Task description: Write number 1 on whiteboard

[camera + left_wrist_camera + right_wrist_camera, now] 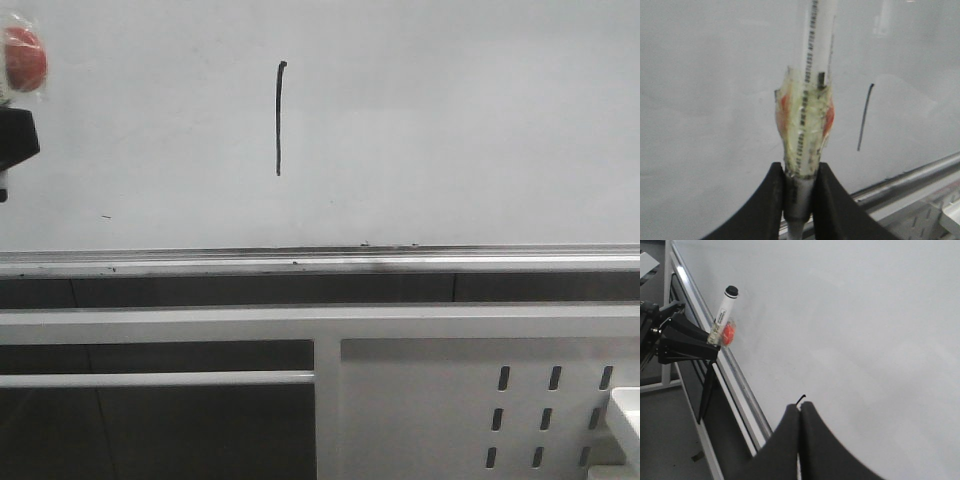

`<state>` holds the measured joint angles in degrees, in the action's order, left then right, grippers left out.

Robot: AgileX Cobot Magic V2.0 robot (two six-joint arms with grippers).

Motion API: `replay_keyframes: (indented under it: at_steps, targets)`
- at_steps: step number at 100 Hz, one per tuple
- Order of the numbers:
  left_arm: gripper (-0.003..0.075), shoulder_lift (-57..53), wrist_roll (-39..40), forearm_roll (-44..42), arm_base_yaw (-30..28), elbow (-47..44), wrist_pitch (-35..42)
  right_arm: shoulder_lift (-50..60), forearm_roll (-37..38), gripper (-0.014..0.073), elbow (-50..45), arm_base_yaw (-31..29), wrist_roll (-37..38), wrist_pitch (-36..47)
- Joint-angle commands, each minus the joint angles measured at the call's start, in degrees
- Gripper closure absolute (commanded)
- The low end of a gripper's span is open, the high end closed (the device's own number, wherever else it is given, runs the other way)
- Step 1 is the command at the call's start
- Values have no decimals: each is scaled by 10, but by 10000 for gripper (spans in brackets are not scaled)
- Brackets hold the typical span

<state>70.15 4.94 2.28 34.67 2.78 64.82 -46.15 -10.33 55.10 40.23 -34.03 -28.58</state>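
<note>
The number 1 is a thin black vertical stroke with a tiny hook at its top, on the whiteboard. It also shows in the left wrist view. My left gripper is shut on a white marker wrapped in clear and red tape. It holds the marker off to the left of the stroke. In the front view only its taped marker and a bit of its black fingers show at the left edge. My right gripper is shut and empty, covering most of the stroke; only the hook shows.
A silver rail runs along the board's bottom edge. Below it are white frame bars, a white perforated metal panel and a white tray corner at the lower right.
</note>
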Motion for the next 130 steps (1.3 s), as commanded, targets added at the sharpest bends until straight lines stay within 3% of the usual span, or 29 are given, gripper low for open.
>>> replay_keyframes:
  at_steps: [1, 24, 48, 130]
  targets:
    - [740, 9, -2, 52, 4, 8, 81, 27, 3, 659, -16, -17, 3, 80]
    - [740, 87, -2, 67, 34, 13, 132, 79, 3, 660, -121, -49, 3, 196]
    - [740, 137, -38, 142, 99, 62, 132, 81, 3, 660, -135, -50, 3, 180]
    - [740, 212, -37, 197, 100, 127, 132, 81, 3, 663, -135, -50, 3, 184]
